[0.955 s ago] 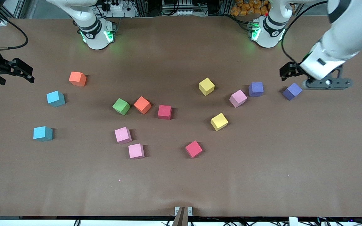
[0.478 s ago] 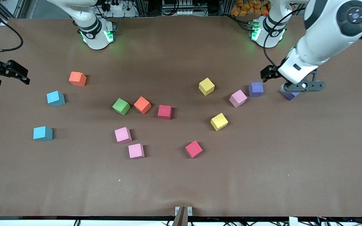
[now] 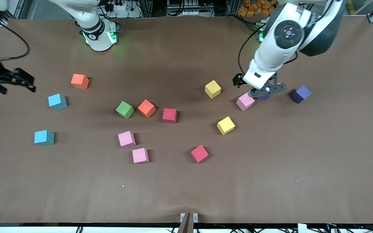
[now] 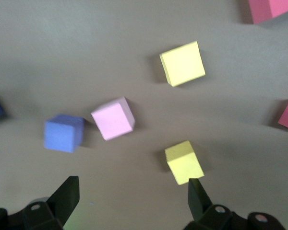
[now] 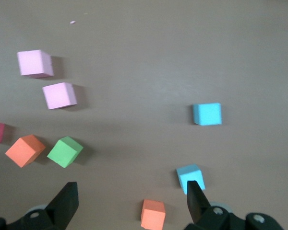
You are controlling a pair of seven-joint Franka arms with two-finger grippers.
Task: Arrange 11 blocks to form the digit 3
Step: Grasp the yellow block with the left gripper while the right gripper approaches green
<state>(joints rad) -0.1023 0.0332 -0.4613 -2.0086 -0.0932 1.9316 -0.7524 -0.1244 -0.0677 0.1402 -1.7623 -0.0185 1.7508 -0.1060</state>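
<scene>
No readable text, label, brand or number anywhere in these views. Only small marks too tiny to make out on the dark bands of the two arm bases point(image 3: 99, 32), and blank faces on every cube

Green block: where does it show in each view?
Front view: green block, mid-table, beside an orange block that lies toward the left arm's end.
Left wrist view: not in it.
Right wrist view: green block, with the same orange block beside it.
Shared landmark: that green and orange pair.
</scene>
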